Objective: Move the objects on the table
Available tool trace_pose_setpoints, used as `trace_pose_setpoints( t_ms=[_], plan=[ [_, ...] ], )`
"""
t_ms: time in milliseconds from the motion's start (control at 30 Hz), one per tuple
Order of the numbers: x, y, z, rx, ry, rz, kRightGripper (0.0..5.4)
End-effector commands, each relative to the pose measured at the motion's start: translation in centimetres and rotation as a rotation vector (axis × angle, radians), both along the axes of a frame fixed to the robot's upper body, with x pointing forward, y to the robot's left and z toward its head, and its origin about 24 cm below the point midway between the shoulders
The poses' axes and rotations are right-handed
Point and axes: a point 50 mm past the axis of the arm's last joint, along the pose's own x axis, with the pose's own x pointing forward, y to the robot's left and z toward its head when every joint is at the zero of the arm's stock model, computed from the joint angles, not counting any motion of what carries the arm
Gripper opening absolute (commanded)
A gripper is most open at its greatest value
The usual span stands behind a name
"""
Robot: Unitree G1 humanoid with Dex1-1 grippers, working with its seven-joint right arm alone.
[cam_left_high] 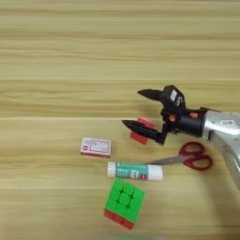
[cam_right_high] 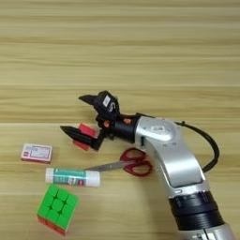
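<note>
5 small things lie in a loose cluster toward the near edge of the desk [cam_left_high: 56, 42], and the right hand [cam_left_high: 140, 108] has its 2 black fingers spread wide apart, gripping nothing. The small red block [cam_left_high: 141, 131] sits closest to it: the nearer finger [cam_left_high: 143, 130] crosses over the block's near-right part, while the farther finger [cam_left_high: 152, 94] hangs well beyond it toward the far edge. So the block lies at the near side of the open gap, not centred in it (whether the nearer finger actually touches the block I cannot tell).

The silver forearm [cam_right_high: 171, 159] comes in from the desk's near right corner and the fingers point to the robot's left, so any closing would run roughly near-to-far across the block.

The scissors [cam_left_high: 187, 157] lie just nearer than the hand, red handles to the right and blades pointing left, tips meeting the right end of the glue stick [cam_left_high: 135, 171]. The stick's long axis runs left-right, parallel to the near edge. The red-and-white box [cam_left_high: 95, 146] sits left of the block, and the puzzle cube [cam_left_high: 124, 202], green face up, is nearest the near edge.

My guess is the block is the target; the hand would need to shift slightly toward the near edge to straddle it.
</note>
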Motion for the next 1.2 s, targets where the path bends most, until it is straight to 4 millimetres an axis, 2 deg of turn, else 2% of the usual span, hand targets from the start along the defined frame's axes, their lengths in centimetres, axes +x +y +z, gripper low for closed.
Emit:
trace_pose_setpoints(
  t_ms=[33,333,567,900,1200],
  plan=[
    [-0.4,0.1,3.7,0.007,-0.161,0.075,5.37],
    [-2.6,0.5,4.0,0.014,-0.113,0.317,5.37],
    [-4.6,1.5,3.2,-0.051,-0.015,0.584,5.37],
    [-4.8,3.2,1.5,-0.125,0.089,0.754,5.37],
    [-4.9,4.1,-0.1,-0.206,0.135,0.821,5.37]
  ],
)
